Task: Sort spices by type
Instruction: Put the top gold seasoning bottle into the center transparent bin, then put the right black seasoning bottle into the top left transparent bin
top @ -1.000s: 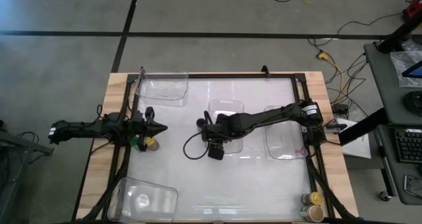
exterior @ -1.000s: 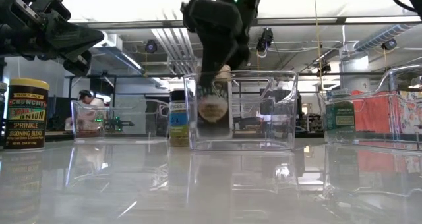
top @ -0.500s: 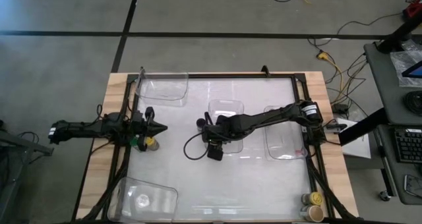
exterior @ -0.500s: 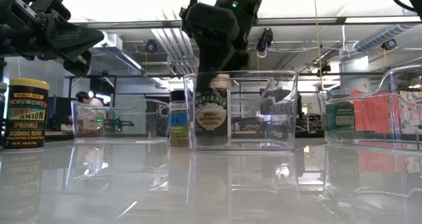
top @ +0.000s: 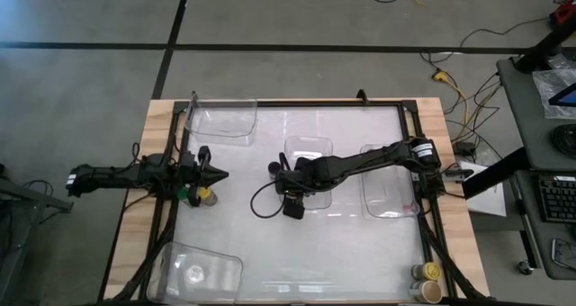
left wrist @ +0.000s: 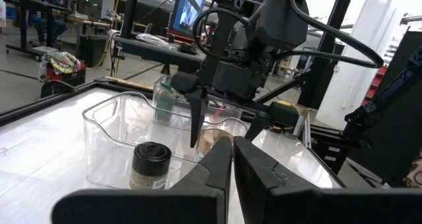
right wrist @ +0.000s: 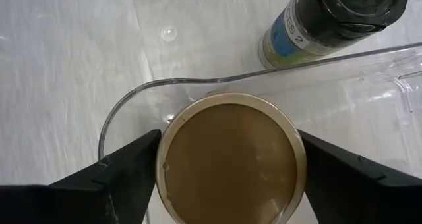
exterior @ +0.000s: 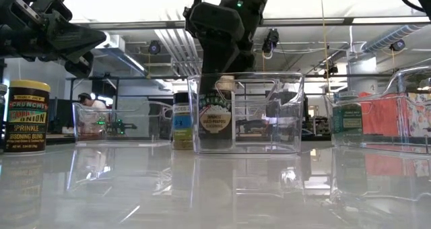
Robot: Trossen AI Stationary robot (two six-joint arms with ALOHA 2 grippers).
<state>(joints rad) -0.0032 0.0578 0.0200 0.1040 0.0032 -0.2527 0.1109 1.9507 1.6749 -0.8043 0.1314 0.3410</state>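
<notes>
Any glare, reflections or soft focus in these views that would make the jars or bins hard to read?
High view: the white table glares, so the clear bins nearly vanish. Low view: the glossy tabletop mirrors the centre bin, and bright ceiling lights leave the right gripper dark. Right wrist view: the tan-lidded jar is sharp, with its own fingers flanking it. Left wrist view: the left gripper is close and soft.

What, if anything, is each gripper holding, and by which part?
The right gripper straddles the brown-lidded jar at its lid inside the clear bin, fingers apart from it, so nothing is gripped. The left gripper is shut and empty.
</notes>
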